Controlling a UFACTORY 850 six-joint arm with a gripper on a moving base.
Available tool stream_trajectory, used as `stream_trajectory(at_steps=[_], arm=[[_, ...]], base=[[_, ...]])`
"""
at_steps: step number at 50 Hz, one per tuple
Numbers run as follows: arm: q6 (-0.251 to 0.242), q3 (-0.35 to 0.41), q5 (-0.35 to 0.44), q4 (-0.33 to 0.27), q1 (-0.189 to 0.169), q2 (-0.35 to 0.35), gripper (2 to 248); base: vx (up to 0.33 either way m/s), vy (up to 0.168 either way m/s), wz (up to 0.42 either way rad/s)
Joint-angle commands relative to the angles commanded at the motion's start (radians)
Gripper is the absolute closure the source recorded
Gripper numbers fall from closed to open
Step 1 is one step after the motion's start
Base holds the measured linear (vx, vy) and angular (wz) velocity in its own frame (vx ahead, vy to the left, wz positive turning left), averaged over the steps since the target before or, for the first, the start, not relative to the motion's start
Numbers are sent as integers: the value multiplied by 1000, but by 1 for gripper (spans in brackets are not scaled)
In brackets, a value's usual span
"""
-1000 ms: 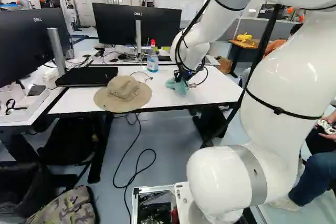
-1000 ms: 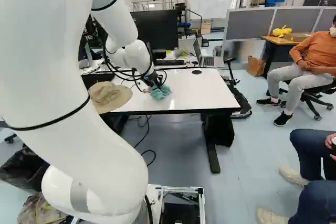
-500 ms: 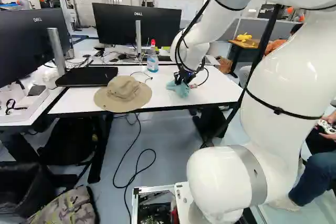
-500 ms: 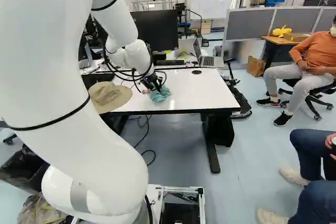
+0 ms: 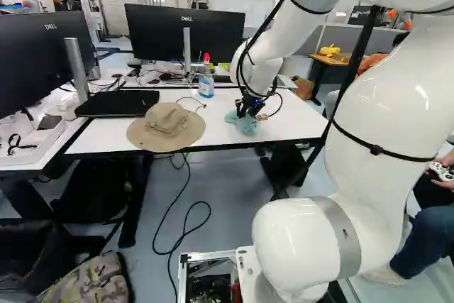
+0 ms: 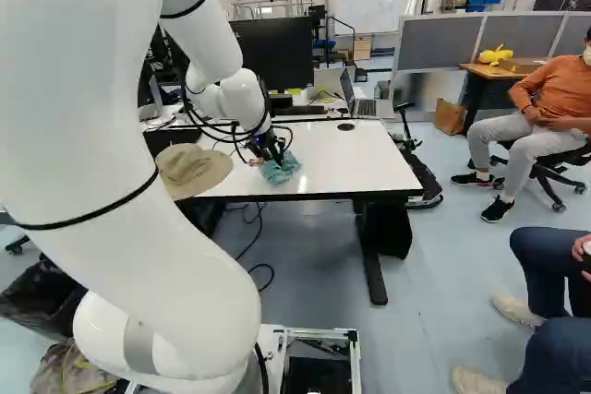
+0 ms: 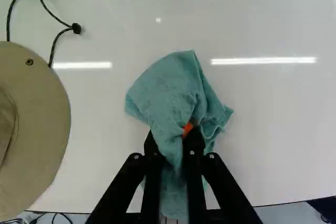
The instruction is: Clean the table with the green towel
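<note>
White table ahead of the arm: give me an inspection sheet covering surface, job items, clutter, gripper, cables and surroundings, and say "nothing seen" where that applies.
Surface: white tabletop, glossy, reflecting ceiling lights.
Job items: green towel, bunched, resting on the tabletop.
Clutter: tan hat at the front edge; spray bottle behind the towel; flat black item beyond the hat.
Gripper: jaws shut on the towel, one each side.
Cables: black cable looped on the floor before the table.
Surroundings: two monitors, grey partition, wooden desk.
</note>
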Motion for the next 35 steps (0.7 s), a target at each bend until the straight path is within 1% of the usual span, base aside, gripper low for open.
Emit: stream_trajectory(at_steps=[35], arm=[[0,-1,10,0,0,-1,201]], base=[[0,0,0]])
